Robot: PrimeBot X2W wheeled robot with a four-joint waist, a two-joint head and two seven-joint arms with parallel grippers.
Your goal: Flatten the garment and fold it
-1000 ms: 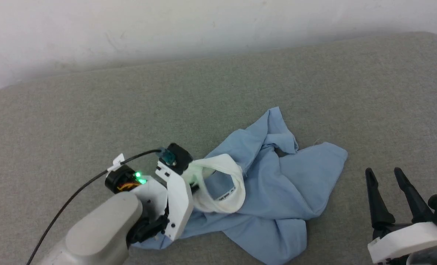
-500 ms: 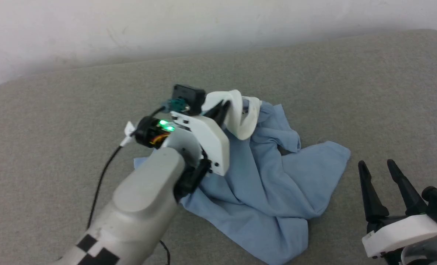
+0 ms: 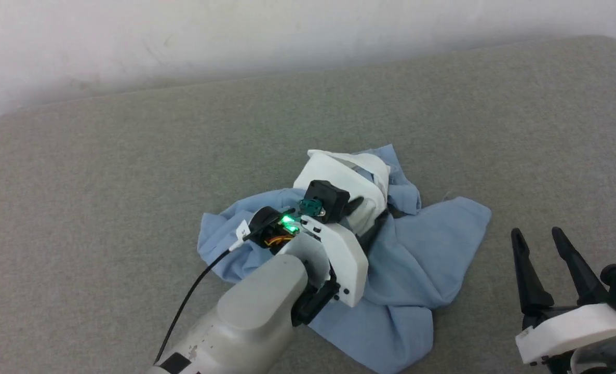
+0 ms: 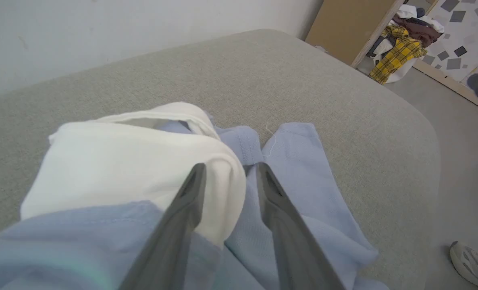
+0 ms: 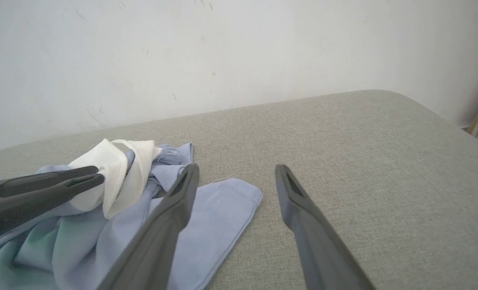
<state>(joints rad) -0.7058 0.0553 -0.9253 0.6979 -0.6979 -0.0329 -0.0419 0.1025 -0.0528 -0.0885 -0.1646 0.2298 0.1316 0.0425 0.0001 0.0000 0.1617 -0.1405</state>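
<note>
Blue garment [image 3: 417, 259] lowered; left hand [image 4: 229, 168] opened.

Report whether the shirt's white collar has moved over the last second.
Yes. The collar moved up the head view, toward the wall, while the garment's right corner stayed put.

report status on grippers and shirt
Left gripper parted at the white collar, not clamped. Right gripper open, apart from the garment. Garment crumpled, unfolded; left arm over its middle.

One shirt [image 3: 432, 244]. Two grippers: left gripper [image 4: 231, 169] and right gripper [image 3: 538, 234]. One grey pad [image 3: 131, 182]. One shoe [image 4: 472, 262]. One pile of clothes [image 4: 400, 52].
</note>
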